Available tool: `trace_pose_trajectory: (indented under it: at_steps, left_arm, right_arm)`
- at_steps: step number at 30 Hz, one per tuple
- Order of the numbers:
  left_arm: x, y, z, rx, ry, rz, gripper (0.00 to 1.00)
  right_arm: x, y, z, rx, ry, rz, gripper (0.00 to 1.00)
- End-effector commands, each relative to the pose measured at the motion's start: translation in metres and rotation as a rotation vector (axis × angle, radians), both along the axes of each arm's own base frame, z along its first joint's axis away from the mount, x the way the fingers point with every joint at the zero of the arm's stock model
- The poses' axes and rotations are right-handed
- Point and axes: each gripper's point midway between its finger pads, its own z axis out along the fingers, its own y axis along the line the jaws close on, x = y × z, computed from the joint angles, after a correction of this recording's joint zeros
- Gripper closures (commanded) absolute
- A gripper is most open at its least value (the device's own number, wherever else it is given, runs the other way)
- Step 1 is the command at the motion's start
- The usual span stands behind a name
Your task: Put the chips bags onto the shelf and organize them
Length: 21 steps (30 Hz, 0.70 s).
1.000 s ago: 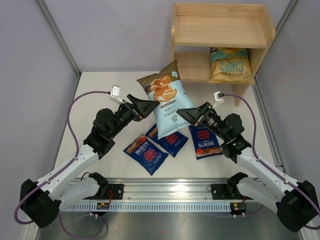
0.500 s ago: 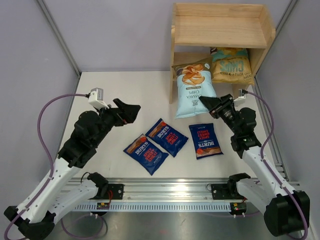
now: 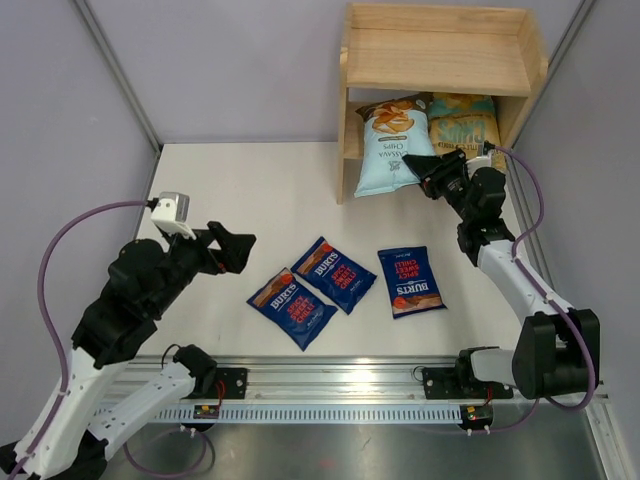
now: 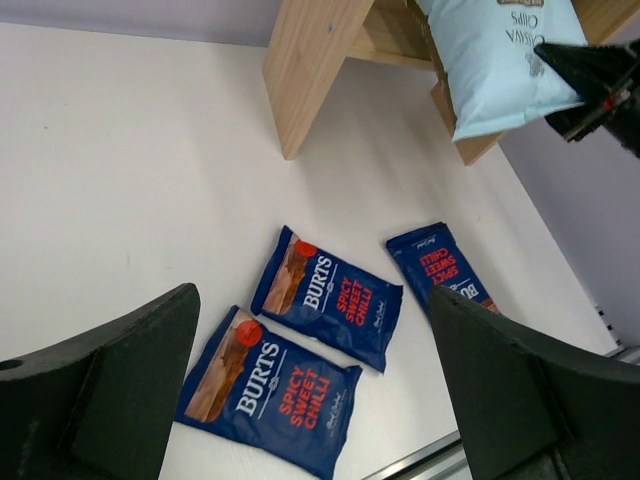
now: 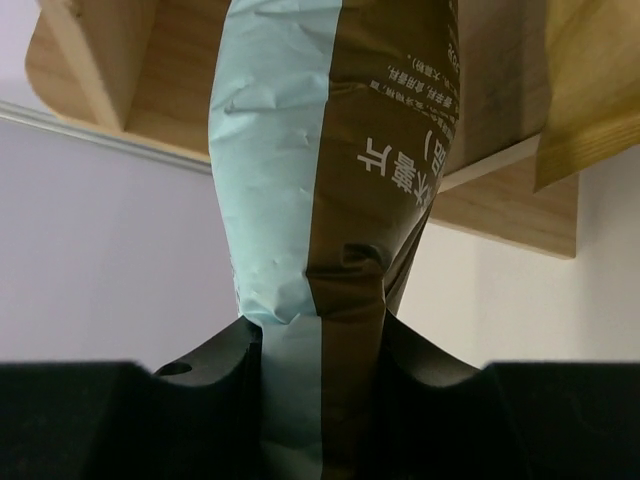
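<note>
My right gripper point(image 3: 425, 178) point(image 5: 320, 340) is shut on the right side of the light blue chips bag point(image 3: 393, 148) point(image 5: 300, 150) point(image 4: 500, 60), near its lower corner. That bag leans upright at the front of the shelf's point(image 3: 345, 120) point(image 4: 310, 70) lower tier, left of the yellow-gold bag point(image 3: 462, 125) point(image 5: 590, 90). Three dark blue Burts bags point(image 3: 292, 308) point(image 3: 334, 274) point(image 3: 410, 281) lie flat on the table; the left wrist view shows them too point(image 4: 270, 390) point(image 4: 328, 297) point(image 4: 440, 265). My left gripper point(image 3: 235, 250) point(image 4: 315, 390) hangs open and empty above the table, left of them.
Purple walls close in the white table point(image 3: 250, 190) on both sides and behind. A metal rail point(image 3: 340, 385) carrying the arm bases runs along the near edge. The shelf's top tier point(image 3: 440, 60) holds nothing.
My right arm has carried the light blue bag from mid-table up to the shelf's lower tier. The left arm has drawn back to the left, away from that bag.
</note>
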Motion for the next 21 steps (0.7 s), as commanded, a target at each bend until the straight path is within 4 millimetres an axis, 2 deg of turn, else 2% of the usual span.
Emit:
trace_pose_trajectory:
  at_steps: [1, 5, 10, 11, 14, 15, 16, 21]
  left_arm:
    - [-0.014, 0.017, 0.001, 0.080, -0.037, 0.001, 0.01]
    - [-0.014, 0.027, -0.010, 0.103, -0.042, 0.038, 0.01]
    - [-0.008, 0.038, -0.020, 0.155, -0.059, 0.095, 0.01]
    - [-0.006, 0.038, -0.031, 0.167, -0.049, 0.097, 0.01]
    - [-0.007, 0.038, -0.032, 0.144, -0.089, 0.091, 0.01]
    - [-0.007, 0.037, -0.038, 0.144, -0.087, 0.086, 0.01]
    - [-0.007, 0.036, -0.038, 0.137, -0.093, 0.083, 0.01]
    - [-0.010, 0.035, -0.038, 0.127, -0.106, 0.072, 0.01]
  right_arm:
    - [0.011, -0.012, 0.049, 0.033, -0.140, -0.068, 0.78]
    - [0.015, -0.011, 0.053, 0.055, -0.157, -0.067, 0.78]
    - [0.041, -0.007, 0.068, 0.063, -0.176, -0.060, 0.78]
    - [0.048, -0.010, 0.065, 0.053, -0.161, -0.084, 0.78]
    - [0.065, -0.010, 0.066, 0.036, -0.156, -0.097, 0.78]
    - [0.069, -0.008, 0.075, 0.036, -0.171, -0.092, 0.78]
    - [0.079, -0.006, 0.065, 0.032, -0.149, -0.085, 0.78]
    - [0.105, -0.001, 0.056, 0.032, -0.123, -0.077, 0.76]
